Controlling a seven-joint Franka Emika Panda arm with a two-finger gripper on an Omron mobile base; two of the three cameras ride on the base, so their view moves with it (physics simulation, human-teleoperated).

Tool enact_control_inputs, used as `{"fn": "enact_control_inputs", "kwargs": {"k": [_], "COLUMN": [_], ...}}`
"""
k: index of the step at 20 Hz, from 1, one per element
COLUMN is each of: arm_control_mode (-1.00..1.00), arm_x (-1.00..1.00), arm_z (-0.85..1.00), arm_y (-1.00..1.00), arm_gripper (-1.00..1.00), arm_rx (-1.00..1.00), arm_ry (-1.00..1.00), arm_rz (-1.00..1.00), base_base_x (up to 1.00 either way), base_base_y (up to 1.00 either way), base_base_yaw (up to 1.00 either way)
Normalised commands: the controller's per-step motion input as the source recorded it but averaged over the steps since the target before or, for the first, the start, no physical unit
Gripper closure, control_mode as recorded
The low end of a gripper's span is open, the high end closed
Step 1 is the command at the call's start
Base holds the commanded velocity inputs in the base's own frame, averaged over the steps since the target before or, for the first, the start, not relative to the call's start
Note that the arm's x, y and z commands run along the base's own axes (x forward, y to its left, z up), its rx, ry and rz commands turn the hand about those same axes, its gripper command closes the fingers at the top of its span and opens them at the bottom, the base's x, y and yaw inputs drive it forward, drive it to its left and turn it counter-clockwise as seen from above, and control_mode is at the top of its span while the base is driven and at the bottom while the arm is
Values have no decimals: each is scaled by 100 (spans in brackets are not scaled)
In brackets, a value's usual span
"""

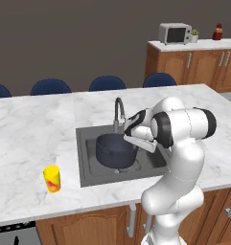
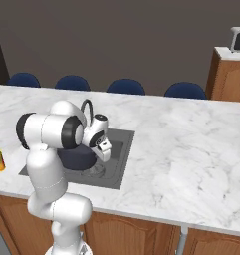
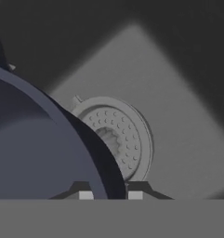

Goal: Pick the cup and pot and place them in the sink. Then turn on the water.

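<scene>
The left base view sits back behind the arm on its left, looking forward and down at the sink (image 1: 86, 158) from a fair way off, claw (image 1: 128, 137) near the middle; the right base view does the same from behind on the right, claw (image 2: 103, 153) left of centre; both share the basin, the pot (image 1: 114, 149) and the marble counter (image 1: 35, 129); the hand view is right up close, staring past the claw (image 3: 110, 195) at the pot wall and the drain (image 3: 120, 139) just beyond.
</scene>
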Motion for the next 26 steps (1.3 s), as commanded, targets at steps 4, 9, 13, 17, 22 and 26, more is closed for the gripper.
{"fn": "enact_control_inputs", "kwargs": {"k": [4,9,13,17,22,26], "arm_control_mode": [-100,-100,-100,-100,-100,-100], "arm_x": [0,-9,-19,-24,-23,-6], "arm_z": [-2,0,0,0,0,0], "arm_y": [6,1,0,1,14,21], "arm_gripper": [100,100,100,100,100,100], "arm_rx": [0,0,0,0,0,0], "arm_ry": [0,0,0,0,-4,-8], "arm_rz": [0,0,0,0,0,0], "base_base_x": [0,0,0,0,0,0], "base_base_y": [0,0,0,0,0,0], "base_base_yaw": [0,0,0,0,0,0]}}
